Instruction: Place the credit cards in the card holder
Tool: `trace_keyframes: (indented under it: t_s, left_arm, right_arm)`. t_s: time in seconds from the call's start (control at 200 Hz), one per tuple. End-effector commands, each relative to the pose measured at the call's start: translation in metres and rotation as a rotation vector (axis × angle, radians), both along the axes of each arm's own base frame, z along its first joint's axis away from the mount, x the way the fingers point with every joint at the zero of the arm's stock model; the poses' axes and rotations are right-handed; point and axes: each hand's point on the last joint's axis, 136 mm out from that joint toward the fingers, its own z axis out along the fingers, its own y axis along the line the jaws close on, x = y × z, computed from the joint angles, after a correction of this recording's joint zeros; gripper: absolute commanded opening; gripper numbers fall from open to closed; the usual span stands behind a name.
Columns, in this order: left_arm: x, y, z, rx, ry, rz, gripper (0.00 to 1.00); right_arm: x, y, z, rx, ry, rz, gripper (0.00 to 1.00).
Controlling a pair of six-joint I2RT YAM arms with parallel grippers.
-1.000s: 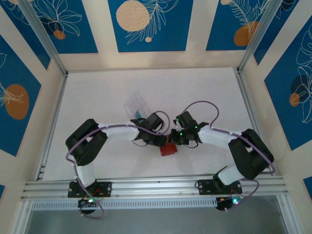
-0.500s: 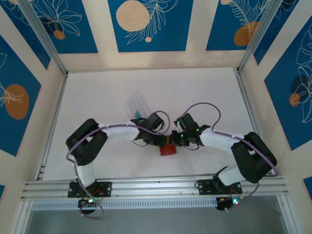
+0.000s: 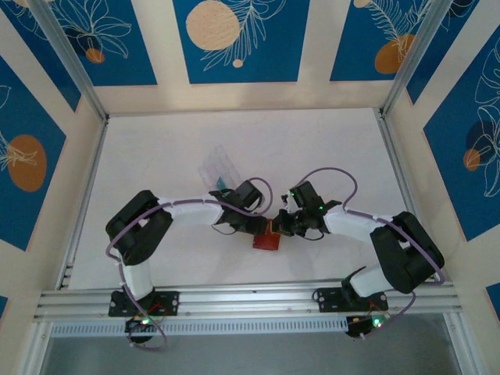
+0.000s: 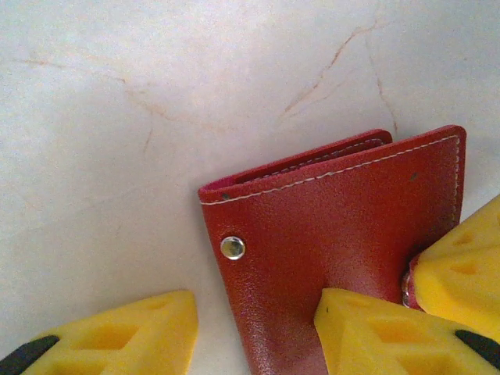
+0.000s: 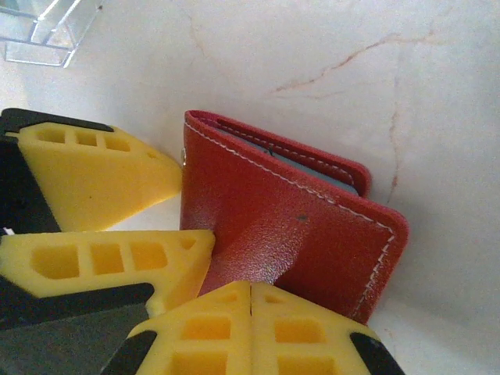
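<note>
The red card holder [image 3: 264,241] lies on the pale, veined surface [image 3: 328,148] in front of the two arm bases, and both arms reach in to meet over it. The left fingers [image 3: 260,229] stand partly apart. In the left wrist view one yellow finger rests over the holder's face and the other sits off its edge on the bare surface, so nothing is clamped between them. The right fingers [image 3: 281,228] are pressed fully together against the holder's face, where the leather dimples toward them. Whether a flap is pinched between them cannot be told. The holder is folded, with white stitching [image 4: 328,176] along its border and a small silver snap stud [image 4: 232,248] near one corner. A thin teal-grey card edge [image 5: 332,178] shows inside its fold. Farther back, a teal credit card [image 3: 223,185] lies partly under the left arm, in the near end of a clear plastic case [image 3: 219,166].
</note>
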Motion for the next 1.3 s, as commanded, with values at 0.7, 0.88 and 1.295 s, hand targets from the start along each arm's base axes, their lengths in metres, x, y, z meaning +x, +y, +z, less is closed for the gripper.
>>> trace_keyframes:
  t_s: [0.7, 0.88, 1.295]
  left_arm:
    - [-0.016, 0.0, -0.053, 0.036, 0.089, -0.005, 0.46]
    - [-0.016, 0.0, -0.053, 0.038, 0.087, -0.007, 0.46]
    - [-0.014, -0.001, -0.056, 0.047, 0.091, 0.003, 0.46]
  right_arm:
    - [-0.041, 0.0, -0.009, 0.128, 0.218, 0.071, 0.0]
    - [-0.041, -0.005, -0.022, 0.063, 0.244, 0.058, 0.0]
    - [-0.056, -0.016, -0.035, -0.039, 0.264, 0.061, 0.0]
